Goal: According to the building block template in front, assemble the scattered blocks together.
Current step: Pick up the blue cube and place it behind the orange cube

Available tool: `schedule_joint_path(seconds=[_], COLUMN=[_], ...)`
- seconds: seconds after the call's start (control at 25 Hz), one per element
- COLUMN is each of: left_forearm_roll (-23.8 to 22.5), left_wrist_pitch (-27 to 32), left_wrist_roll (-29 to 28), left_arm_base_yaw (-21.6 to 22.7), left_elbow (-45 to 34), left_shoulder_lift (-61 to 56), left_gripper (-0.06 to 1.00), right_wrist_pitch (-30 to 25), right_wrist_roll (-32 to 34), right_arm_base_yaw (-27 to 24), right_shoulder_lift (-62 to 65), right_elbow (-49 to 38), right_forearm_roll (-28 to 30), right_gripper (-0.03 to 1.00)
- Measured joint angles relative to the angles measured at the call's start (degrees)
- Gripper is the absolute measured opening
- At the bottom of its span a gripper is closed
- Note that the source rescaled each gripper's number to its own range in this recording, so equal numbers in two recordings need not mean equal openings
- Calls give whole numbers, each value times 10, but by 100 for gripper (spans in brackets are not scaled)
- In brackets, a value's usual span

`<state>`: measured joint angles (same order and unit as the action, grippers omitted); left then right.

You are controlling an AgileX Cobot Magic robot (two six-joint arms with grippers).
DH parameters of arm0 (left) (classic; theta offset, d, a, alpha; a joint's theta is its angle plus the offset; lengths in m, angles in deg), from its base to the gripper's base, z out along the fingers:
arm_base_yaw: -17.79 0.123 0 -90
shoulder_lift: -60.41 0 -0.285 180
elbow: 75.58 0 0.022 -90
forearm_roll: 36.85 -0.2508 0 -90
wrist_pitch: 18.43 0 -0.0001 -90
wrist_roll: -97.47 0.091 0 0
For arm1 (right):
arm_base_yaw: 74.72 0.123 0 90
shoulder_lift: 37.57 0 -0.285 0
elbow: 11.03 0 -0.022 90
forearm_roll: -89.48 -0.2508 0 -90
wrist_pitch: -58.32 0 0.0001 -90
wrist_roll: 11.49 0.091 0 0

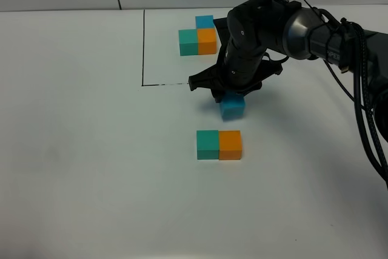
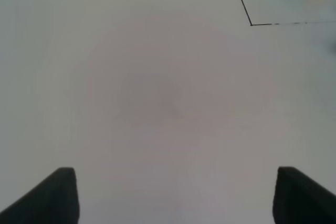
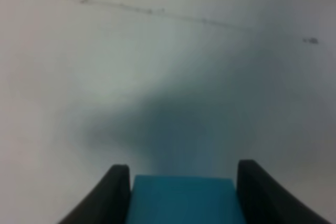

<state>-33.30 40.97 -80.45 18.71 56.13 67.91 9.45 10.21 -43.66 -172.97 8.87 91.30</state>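
While pinching matte blue cube (image 1: 233, 107) just above white table (image 1: 91, 150), right gripper (image 3: 181, 192) near teal-orange pair (image 1: 219, 145); left gripper (image 2: 176, 195) spread.

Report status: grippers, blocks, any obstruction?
Right gripper shut on blue block. Left gripper open, empty. Teal block and orange block joined. Nothing blocking.

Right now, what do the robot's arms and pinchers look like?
The right arm is chunky and black, with a shiny grey metal band and some small white lettering. Black cables loop along it. The right gripper has dark, rounded fingers. The left gripper shows only two black fingertips; its arm is out of view.
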Motion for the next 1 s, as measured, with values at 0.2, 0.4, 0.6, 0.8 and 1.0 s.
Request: schedule_joint_path(seconds=[0.2,0.4,0.6,0.8,1.0], left_forearm_roll=[0,0,0,0,0], left_wrist_pitch=[0,0,0,0,0], left_wrist_roll=[0,0,0,0,0], left_arm_base_yaw=[0,0,0,0,0], left_elbow=[0,0,0,0,0], left_shoulder_lift=[0,0,0,0,0], left_gripper=[68,68,68,68,68], right_wrist_pitch=[-17,-21,-19,-4,0], right_wrist_roll=[36,58,66,68,79], right_arm_base_yaw=[0,0,0,6,16], right_shoulder_lift=[-8,-11,-11,-11,-11], right_elbow=[0,-1,-19,-33,-34], right_forearm_roll=[-1,-1,-3,-18,-14], right_gripper=[3,3,3,3,3])
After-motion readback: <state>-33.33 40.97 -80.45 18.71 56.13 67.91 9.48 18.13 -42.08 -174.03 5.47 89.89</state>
